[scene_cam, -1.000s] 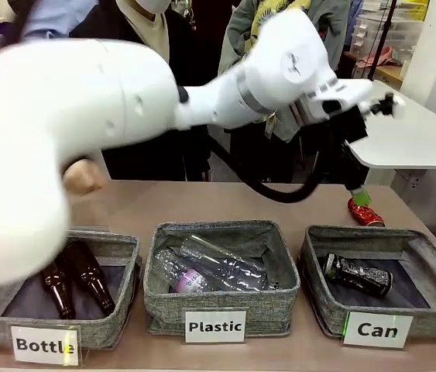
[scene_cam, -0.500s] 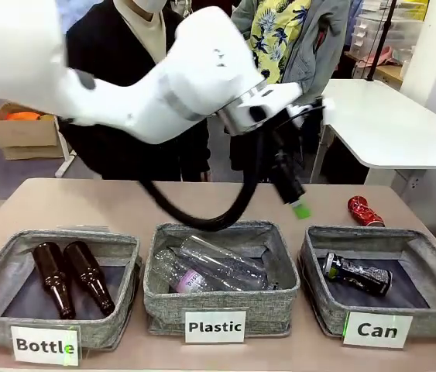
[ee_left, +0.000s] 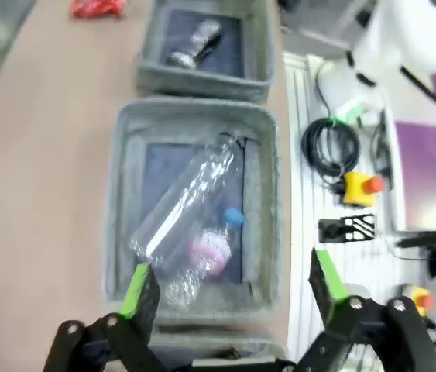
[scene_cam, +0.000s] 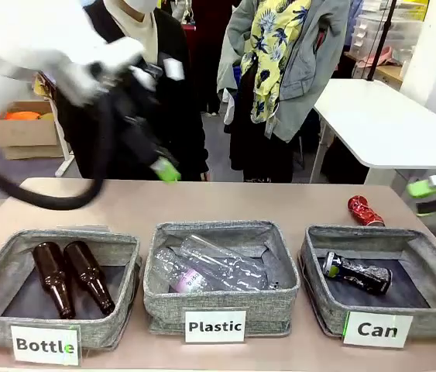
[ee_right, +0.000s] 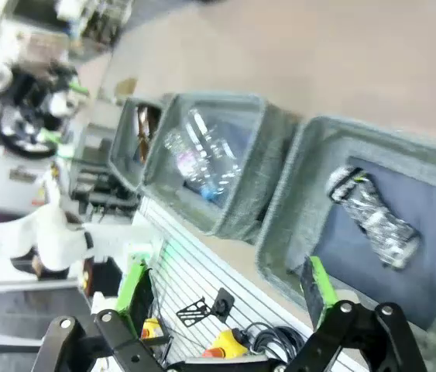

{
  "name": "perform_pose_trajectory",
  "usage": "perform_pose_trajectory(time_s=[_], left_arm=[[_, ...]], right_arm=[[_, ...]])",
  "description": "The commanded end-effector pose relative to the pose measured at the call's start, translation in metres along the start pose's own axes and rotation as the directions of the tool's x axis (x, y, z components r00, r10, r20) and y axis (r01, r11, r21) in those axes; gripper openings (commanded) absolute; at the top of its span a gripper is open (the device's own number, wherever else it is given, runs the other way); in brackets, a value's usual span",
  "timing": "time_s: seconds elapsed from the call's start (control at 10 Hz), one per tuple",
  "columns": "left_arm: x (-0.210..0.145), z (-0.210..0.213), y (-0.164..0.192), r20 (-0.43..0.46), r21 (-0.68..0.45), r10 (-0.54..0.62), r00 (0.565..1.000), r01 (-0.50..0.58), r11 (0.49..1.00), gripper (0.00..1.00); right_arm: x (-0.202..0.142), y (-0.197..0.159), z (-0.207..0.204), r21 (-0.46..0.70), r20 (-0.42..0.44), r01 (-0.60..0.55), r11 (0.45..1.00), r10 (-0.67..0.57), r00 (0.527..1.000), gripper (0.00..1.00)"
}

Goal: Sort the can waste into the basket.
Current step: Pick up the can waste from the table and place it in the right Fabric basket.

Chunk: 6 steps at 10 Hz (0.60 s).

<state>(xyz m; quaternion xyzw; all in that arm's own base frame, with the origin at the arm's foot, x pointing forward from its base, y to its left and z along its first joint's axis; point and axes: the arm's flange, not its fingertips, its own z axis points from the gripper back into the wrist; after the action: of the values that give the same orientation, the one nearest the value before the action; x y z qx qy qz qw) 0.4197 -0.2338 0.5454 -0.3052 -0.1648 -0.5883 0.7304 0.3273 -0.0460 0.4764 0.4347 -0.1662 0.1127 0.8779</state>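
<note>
Two cans, one of them sorted: the black can point(scene_cam: 357, 273) lies inside the basket point(scene_cam: 322, 306) labelled "Can", while the crushed red can point(scene_cam: 365, 210) sits on the desk point(scene_cam: 225, 203) just behind that basket's far rim. Within the last second the left tool point(ee_left: 231, 279), jaws apart and empty, has swung from above the red can to the left side, and the right tool point(scene_cam: 431, 195), also spread wide and empty, has come in near that can; the pickup probably passes to the right arm. Blur smears the left arm in the front view, and the frame edge cuts off the right tool
</note>
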Motion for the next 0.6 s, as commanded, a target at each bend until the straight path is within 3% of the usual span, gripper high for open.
perform_pose_trajectory(time_s=[0.0,0.1,0.2,0.3,0.4,0.5], left_arm=[[-0.078,0.038,-0.014,0.158,-0.028,0.216,0.964,-0.214,0.976,1.00],[-0.110,0.047,-0.014,0.238,-0.056,0.282,0.929,-0.277,0.959,1.00],[-0.160,0.054,-0.013,0.387,-0.102,0.380,0.840,-0.371,0.923,1.00],[-0.206,0.056,-0.011,0.616,-0.212,0.459,0.640,-0.426,0.879,1.00],[-0.234,0.043,-0.010,0.697,-0.363,0.537,0.475,-0.412,0.836,1.00],[-0.261,0.025,-0.002,0.689,-0.468,0.637,0.346,-0.459,0.755,1.00]], right_arm=[[-0.014,0.025,-0.068,0.071,0.001,-0.038,0.997,0.038,0.999,1.00],[-0.012,0.035,-0.082,0.109,0.012,-0.009,0.994,0.008,1.000,1.00],[-0.005,0.047,-0.099,0.205,0.016,0.066,0.977,-0.070,0.997,1.00],[0.002,0.049,-0.110,0.239,0.003,0.166,0.957,-0.172,0.985,1.00],[0.007,0.040,-0.113,0.223,0.001,0.262,0.939,-0.269,0.963,1.00],[0.014,0.024,-0.108,0.264,-0.048,0.358,0.896,-0.358,0.932,1.00]])
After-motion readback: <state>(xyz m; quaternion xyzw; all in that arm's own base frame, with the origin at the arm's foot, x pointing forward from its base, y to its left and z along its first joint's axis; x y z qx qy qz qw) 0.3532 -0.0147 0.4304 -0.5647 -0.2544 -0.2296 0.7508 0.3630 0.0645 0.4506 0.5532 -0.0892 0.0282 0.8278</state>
